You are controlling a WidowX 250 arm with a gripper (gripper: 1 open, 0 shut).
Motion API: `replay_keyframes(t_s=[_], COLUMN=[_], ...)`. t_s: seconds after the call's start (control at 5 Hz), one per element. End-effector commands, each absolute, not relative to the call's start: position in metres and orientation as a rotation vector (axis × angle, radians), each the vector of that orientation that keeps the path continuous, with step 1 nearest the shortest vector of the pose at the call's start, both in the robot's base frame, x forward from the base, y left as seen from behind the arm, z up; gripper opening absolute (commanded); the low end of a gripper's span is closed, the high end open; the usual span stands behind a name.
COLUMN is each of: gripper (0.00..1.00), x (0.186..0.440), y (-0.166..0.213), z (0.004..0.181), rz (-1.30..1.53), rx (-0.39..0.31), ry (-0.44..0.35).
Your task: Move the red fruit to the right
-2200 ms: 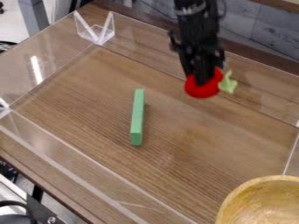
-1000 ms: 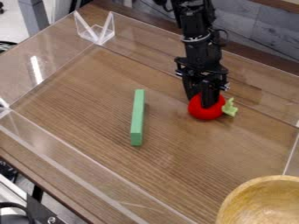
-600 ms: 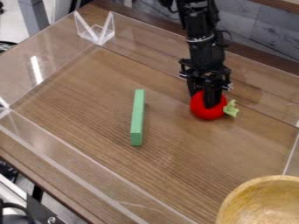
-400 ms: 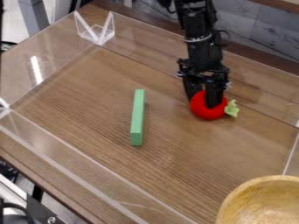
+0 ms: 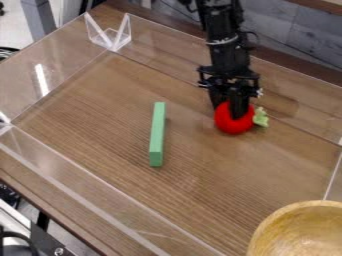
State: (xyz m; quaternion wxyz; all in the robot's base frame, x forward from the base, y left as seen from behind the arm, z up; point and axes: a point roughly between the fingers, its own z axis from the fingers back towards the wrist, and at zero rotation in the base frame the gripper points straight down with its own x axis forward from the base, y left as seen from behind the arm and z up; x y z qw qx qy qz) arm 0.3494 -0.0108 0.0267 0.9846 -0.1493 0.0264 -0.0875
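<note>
One red fruit [image 5: 235, 119] with a light-green stem sits on the wooden counter [image 5: 94, 110], right of one long green bar [image 5: 158, 134]. One black claw [image 5: 235, 102] points down onto it, fingers pinching the fruit. One wooden bowl [image 5: 302, 232] shows at the lower right. No readable writing

One fixed camera, high and in front of the table

It looks down at an angle toward twelve o'clock over the clear-walled tray [image 5: 54, 70], near enough that the tray fills the frame; a bowl [image 5: 301, 232] is cut off at five o'clock.
</note>
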Motion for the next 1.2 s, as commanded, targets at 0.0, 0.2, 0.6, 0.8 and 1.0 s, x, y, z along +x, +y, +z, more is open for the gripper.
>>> replay_keyframes(t_s=[0.0,0.2,0.6,0.8,1.0], gripper=[0.0,1.0,0.0,0.0,0.0], x=[0.356,0.355,0.351,0.352,0.353], y=[0.006,0.013,0.009,0.038,0.064], z=[0.051,0.055,0.103,0.124,0.128], rz=[-0.167,-0.164,-0.193,-0.185,-0.164], rx=[-0.28,-0.288,-0.321,-0.329,-0.331], ry=[-0.006,-0.003,-0.054,-0.096,-0.109])
